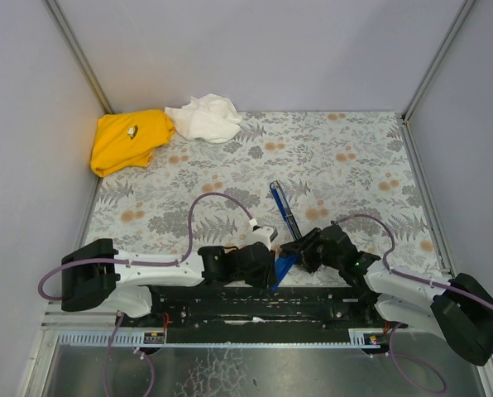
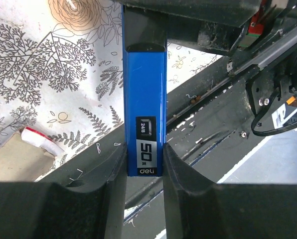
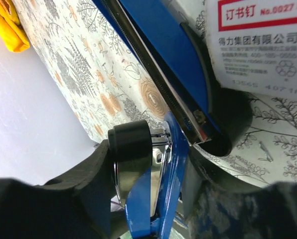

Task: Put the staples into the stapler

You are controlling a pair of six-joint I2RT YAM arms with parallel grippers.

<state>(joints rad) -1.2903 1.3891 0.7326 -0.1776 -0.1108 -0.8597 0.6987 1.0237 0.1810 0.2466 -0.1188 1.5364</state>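
Observation:
The stapler [image 1: 286,213] lies hinged open near the table's front middle. Its magazine arm points away over the patterned table. Its bright blue top arm [image 2: 144,94] hangs back toward the near edge. My left gripper [image 1: 269,262] is shut on the tip of that blue arm [image 2: 144,160], with both fingers pressed against its sides. My right gripper [image 1: 306,248] is shut on the stapler's hinge end [image 3: 156,169], where chrome and blue metal show. The whitish staples box with red print lies on the table beside it [image 3: 258,45] and shows partly in the left wrist view [image 2: 36,141]. No staple strip is visible.
A yellow cloth [image 1: 129,141] and a crumpled white cloth [image 1: 203,117] lie at the back left. The black base rail [image 1: 255,308] runs along the near edge, with a few loose staples [image 2: 101,148] on it. Grey walls enclose the table.

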